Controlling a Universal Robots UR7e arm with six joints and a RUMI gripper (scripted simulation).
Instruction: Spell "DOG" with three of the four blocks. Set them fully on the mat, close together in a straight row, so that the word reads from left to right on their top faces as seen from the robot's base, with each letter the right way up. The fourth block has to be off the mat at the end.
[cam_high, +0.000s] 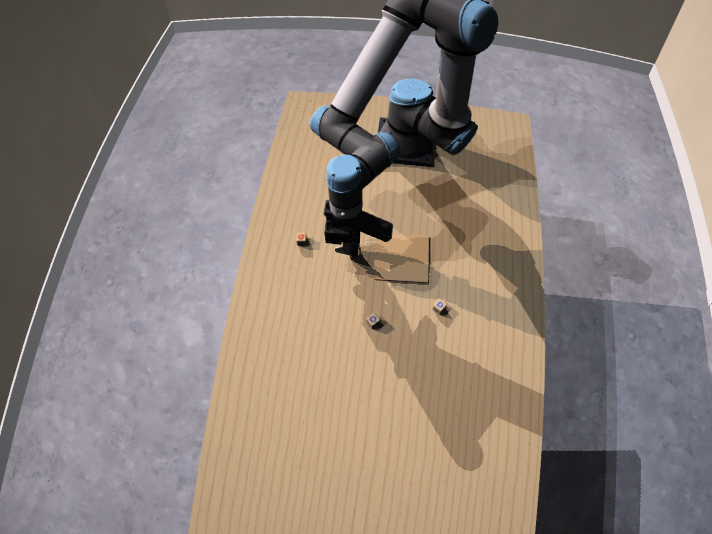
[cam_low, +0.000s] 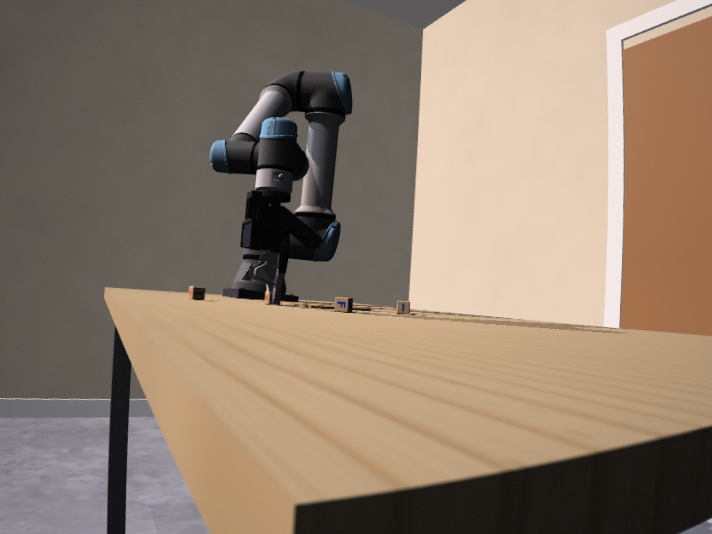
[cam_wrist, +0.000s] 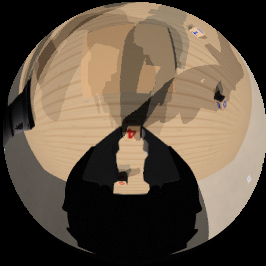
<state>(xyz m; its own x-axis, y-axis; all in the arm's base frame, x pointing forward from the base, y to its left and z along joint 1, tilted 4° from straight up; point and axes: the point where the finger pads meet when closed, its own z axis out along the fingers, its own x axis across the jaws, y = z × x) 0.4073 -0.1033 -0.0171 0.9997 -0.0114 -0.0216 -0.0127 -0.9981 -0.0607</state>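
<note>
hard, layered shadows rake across the wooden tabletop (cam_high: 299, 402) (cam_low: 402, 390) (cam_wrist: 55, 145), while the round wrist view bends strongly toward its edges.

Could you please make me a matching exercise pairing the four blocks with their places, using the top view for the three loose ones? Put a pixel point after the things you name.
Blocks:
1. G block (cam_high: 301, 236) (cam_low: 197, 293) (cam_wrist: 121, 183)
2. O block (cam_high: 373, 319) (cam_low: 343, 304) (cam_wrist: 221, 104)
3. D block (cam_high: 439, 305) (cam_low: 402, 306) (cam_wrist: 197, 31)
4. red-marked fourth block (cam_low: 267, 297) (cam_wrist: 132, 133)

Places:
A. farthest right
B. between the fingers of the gripper (cam_high: 354, 254) (cam_low: 275, 302) (cam_wrist: 132, 131)
C. farthest left
D. nearest the picture's bottom

Pairs: 1-C, 2-D, 3-A, 4-B
</note>
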